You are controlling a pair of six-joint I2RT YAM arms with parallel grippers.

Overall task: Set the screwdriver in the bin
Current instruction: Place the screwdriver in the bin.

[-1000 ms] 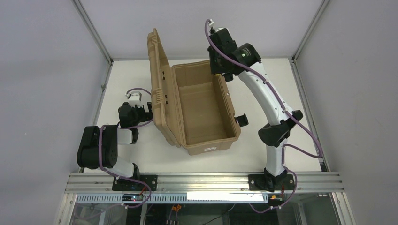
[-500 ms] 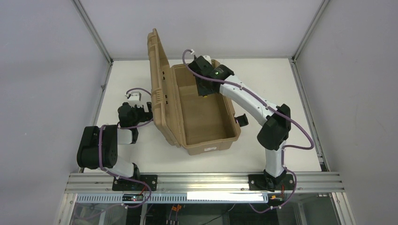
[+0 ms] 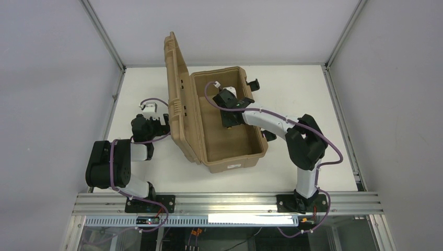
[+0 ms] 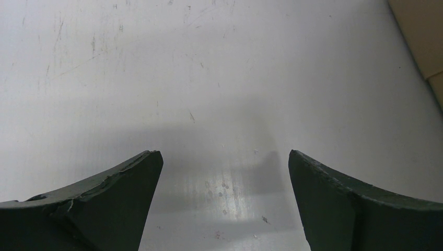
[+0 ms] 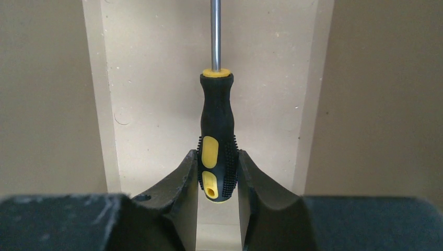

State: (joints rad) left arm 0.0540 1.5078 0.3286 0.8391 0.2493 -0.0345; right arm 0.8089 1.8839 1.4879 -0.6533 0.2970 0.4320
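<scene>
Two arms share the surface, and the bin sits near its middle with the lid standing open along the left wall. Bare surface runs from the bin's right wall to the right edge. The right hand hangs over the bin's inside, between the long walls, clamped on the handle of the screwdriver, whose shaft points away over the floor. The left hand sits just beside the lid's outer face, fingers spread wide, gripping nothing.
</scene>
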